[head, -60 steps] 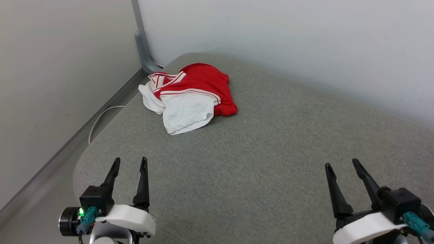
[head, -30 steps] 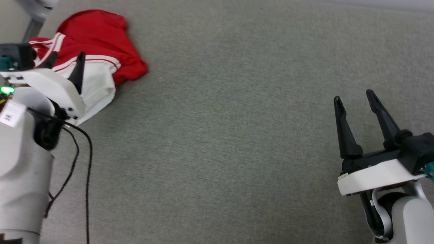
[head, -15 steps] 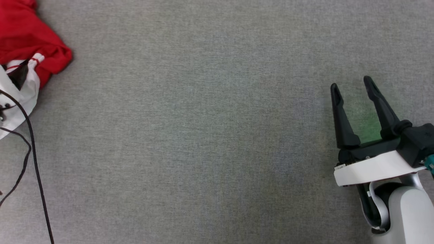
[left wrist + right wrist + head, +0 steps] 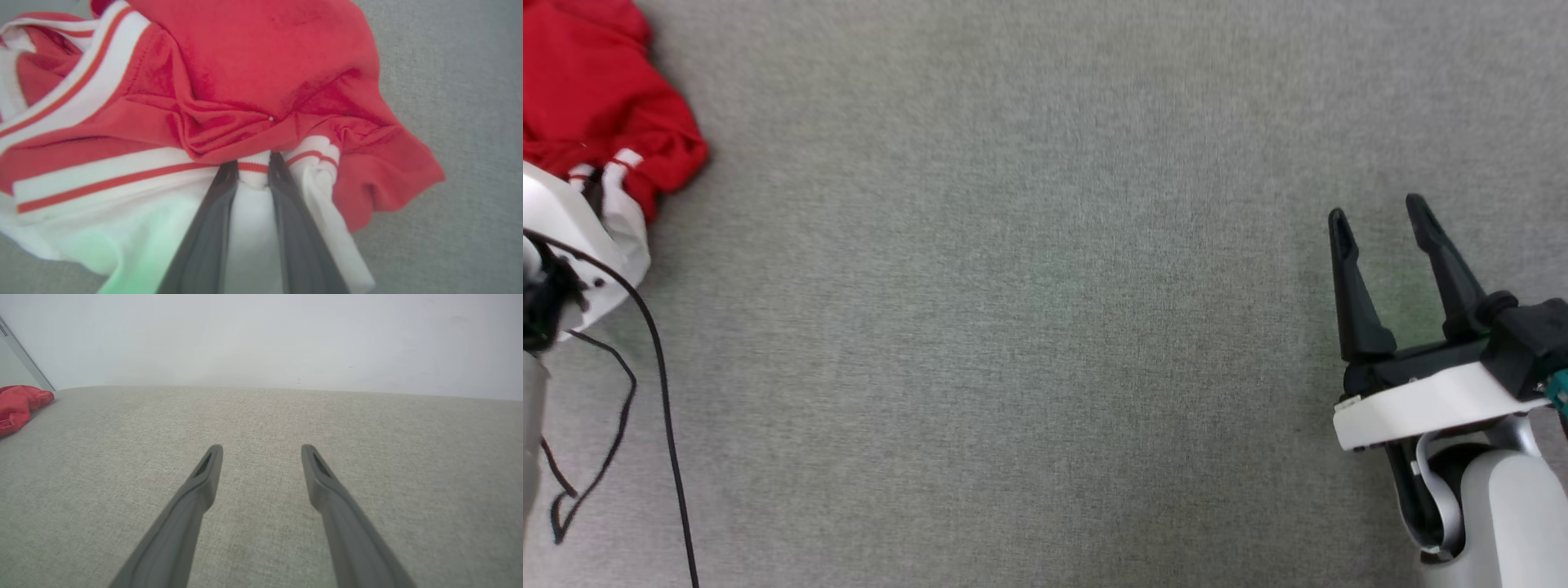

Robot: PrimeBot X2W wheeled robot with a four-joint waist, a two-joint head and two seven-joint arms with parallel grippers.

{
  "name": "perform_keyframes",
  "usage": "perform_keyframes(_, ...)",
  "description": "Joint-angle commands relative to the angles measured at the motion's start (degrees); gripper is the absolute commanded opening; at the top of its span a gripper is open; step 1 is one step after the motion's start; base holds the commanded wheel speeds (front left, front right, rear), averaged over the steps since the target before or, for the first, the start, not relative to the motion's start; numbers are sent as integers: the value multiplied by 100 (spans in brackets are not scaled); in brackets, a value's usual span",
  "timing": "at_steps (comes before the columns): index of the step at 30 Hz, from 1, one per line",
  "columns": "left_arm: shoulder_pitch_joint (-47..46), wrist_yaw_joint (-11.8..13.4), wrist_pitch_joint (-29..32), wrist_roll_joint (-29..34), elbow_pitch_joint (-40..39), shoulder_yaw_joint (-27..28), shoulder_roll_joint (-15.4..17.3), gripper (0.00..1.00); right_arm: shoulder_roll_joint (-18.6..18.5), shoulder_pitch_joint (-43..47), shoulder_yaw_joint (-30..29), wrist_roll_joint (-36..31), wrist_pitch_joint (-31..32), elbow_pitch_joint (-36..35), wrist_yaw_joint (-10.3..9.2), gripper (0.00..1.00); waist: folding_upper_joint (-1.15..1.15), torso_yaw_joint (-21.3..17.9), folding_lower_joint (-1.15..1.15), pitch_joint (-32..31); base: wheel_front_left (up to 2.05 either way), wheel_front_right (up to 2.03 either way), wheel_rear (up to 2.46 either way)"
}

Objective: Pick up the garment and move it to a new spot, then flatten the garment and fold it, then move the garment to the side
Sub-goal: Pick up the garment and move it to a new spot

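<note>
The garment [image 4: 596,90] is lying bunched at the far left of the cushion [image 4: 1013,327], and the left gripper [image 4: 253,163] is pinching its striped white cuff. I'd be lifting slow and straight so that thin fabric isn't slipping out. Meanwhile the right gripper [image 4: 1374,207] is hovering wide open and empty, well apart.

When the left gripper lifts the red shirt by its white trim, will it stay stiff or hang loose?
Probably loose: the shirt lies in soft creases, so it should droop from the left gripper. It looks thin, so likely light. The pinched trim is narrow, so it might slip out.
</note>
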Motion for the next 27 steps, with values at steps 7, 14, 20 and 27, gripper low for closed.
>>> perform_keyframes(7, 334, 22, -1641, 348, 14, -125, -236, 0, 6, 407, -135, 213, -86, 221, -2, 100, 0, 212, 0, -1190, 0, 0, 0)
perform_keyframes(14, 642, 147, -2651, 580, -263, -240, -463, 0, 5, 758, -330, 320, -85, 311, -2, 100, 0, 204, 0, -1873, 0, 0, 0)
perform_keyframes(20, 1061, 356, -2967, 622, -809, -339, -739, 0, 6, 1045, -473, 341, -1, 254, -2, 100, 0, 34, 0, -2174, 0, 0, 0)
perform_keyframes(27, 1671, 612, -2979, 641, -1835, -489, -977, 0, 7, 1207, -582, 331, 60, 95, -2, 100, 0, -366, 0, -2201, 0, 0, 0)
